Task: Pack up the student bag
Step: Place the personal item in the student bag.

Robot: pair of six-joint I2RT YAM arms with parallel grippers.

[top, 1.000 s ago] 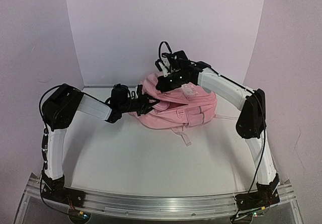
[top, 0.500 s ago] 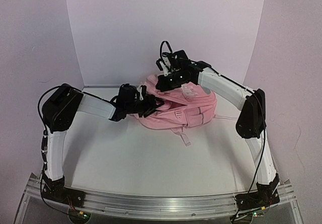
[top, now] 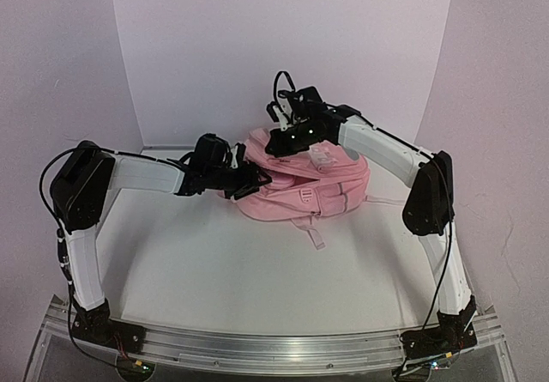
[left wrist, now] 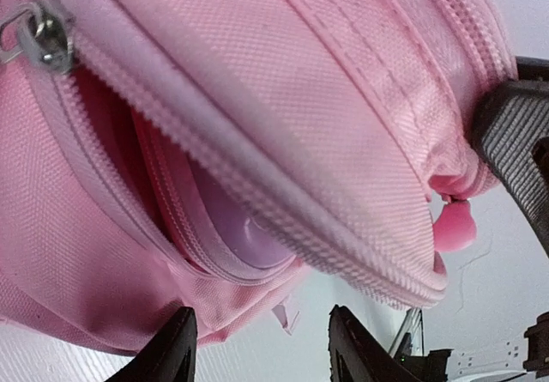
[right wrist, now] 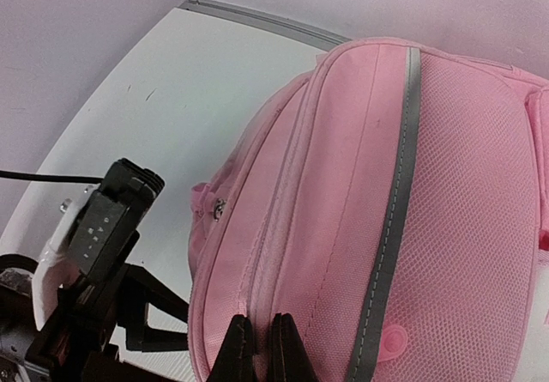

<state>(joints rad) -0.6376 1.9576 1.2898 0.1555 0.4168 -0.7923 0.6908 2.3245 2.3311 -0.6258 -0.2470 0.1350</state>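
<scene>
The student bag, a pink backpack with grey stripes, lies on its side at the back of the white table. My right gripper comes down on its top. In the right wrist view that gripper is shut on a fold of the student bag beside the zip line. My left gripper is at the bag's left end. In the left wrist view its jaws stand open and hold nothing, just below the unzipped mouth of the student bag. Something pale lavender shows inside. A metal zip pull hangs at the upper left.
A pink strap trails from the bag toward the front, and a thinner one runs out to the right. The white back wall stands close behind the bag. An aluminium rail edges the near side, carrying both arm bases.
My left gripper has moved left, back from the bag's open mouth, and its jaws have parted. The left elbow has swung out to the left. The right arm holds still.
</scene>
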